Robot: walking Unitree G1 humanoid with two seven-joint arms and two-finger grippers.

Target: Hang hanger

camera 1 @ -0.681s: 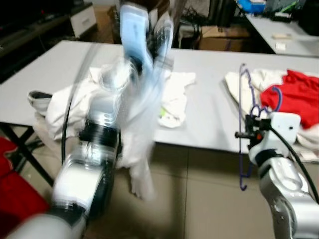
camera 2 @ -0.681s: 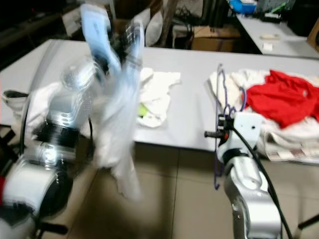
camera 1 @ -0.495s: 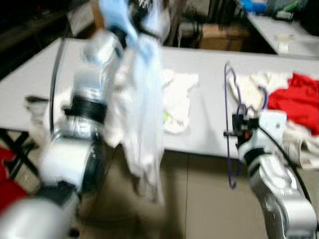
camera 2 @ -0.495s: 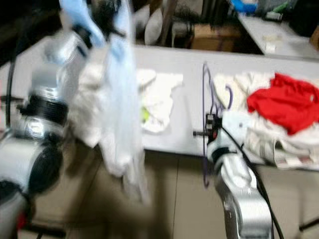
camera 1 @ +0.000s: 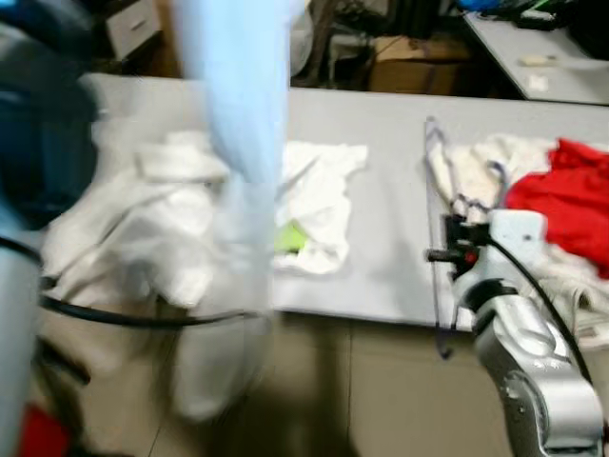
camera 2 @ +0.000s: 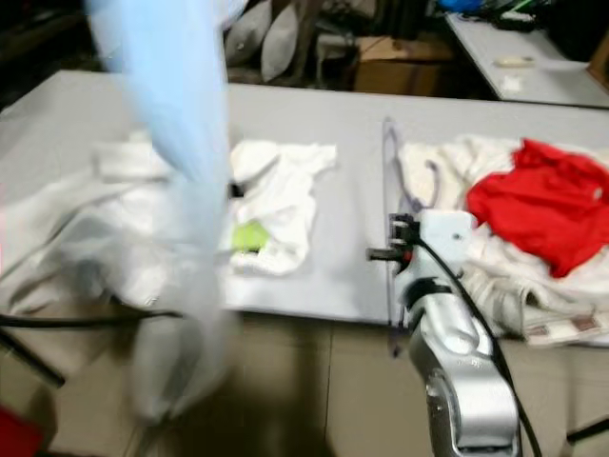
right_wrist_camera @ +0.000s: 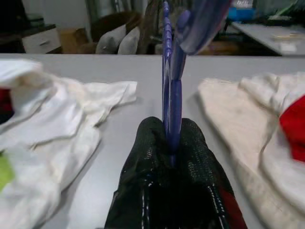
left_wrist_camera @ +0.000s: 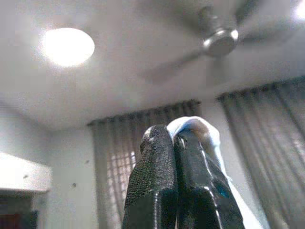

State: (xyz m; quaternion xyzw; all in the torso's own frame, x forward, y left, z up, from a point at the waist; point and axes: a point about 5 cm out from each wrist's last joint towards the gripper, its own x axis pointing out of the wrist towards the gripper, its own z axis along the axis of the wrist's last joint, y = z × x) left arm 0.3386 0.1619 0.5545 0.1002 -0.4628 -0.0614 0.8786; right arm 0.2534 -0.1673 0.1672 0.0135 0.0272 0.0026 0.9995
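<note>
A pale blue-and-white garment (camera 1: 233, 143) hangs blurred at the left, reaching from the top of the head views down past the front edge of a long grey table (camera 1: 390, 238). In the left wrist view, the left gripper (left_wrist_camera: 175, 143) points up toward a white ceiling with a round lamp (left_wrist_camera: 67, 46) and a ceiling fan (left_wrist_camera: 220, 38); its two black fingers are pressed together on a fold of the garment's white cloth.

On the table behind the hanging garment lies a heap of rumpled white clothes (camera 1: 143, 228), and just right of it a white shirt with a yellow-green patch (camera 1: 314, 205).

Further right, the right gripper (camera 1: 440, 254) sits at the table's front edge, fingers clamped on a thin purple plastic hanger (camera 1: 436, 238). The hanger stands upright, edge-on to the right wrist camera, its top rising over the table and its lower end hanging below the edge. The right wrist view shows the purple hanger pinched between both black pads (right_wrist_camera: 195, 152).

At the far right, a red garment (camera 1: 566, 195) lies on cream-white clothes (camera 1: 476, 167).
</note>
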